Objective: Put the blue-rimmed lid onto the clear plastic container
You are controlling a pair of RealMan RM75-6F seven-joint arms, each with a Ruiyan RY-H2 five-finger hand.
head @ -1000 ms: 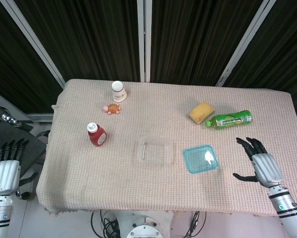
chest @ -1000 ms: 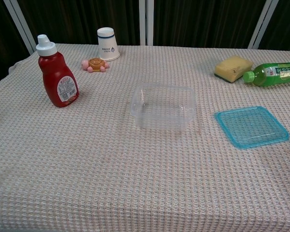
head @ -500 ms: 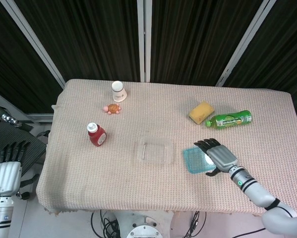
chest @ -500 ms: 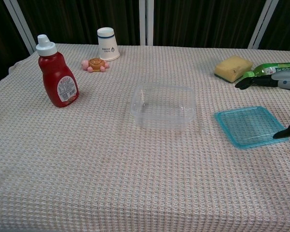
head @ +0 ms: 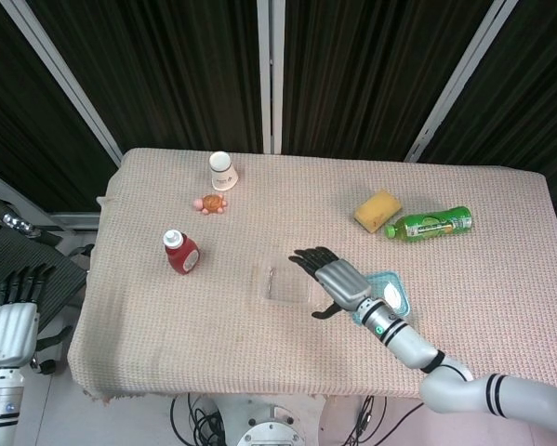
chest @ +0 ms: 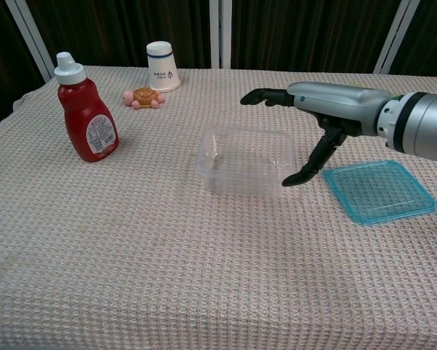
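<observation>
Right hand (chest: pixel 327 109) is over the table, palm down, fingers extended and spread, thumb angled down toward the cloth. It grasps nothing. Its fingertips reach over the right edge of the clear rectangular plastic container (chest: pixel 245 160); whether the thumb tip touches the container wall, I can't tell. In the head view the same right hand (head: pixel 338 279) sits between the container (head: pixel 287 283) and the lid.

Flat square blue-rimmed lid (chest: pixel 379 191) lies on the table just right of the container, not on it. In the head view the lid (head: pixel 391 295) is partly covered by the right forearm. Container is open-topped, upright, near the middle of the table.

Left hand (head: pixel 8 321) is off the table, down at the far left, fingers straight and apart, holding nothing.

Other items on the pink woven tablecloth (chest: pixel 167 255):
- red ketchup bottle with white cap (chest: pixel 85 109), upright, left side
- white paper cup (chest: pixel 162 65), upside down, back left
- small orange turtle toy (chest: pixel 142 97), just in front of the cup
- yellow sponge (head: pixel 377 210), back right
- green plastic bottle (head: pixel 429 224), on its side, touching or nearly touching the sponge
</observation>
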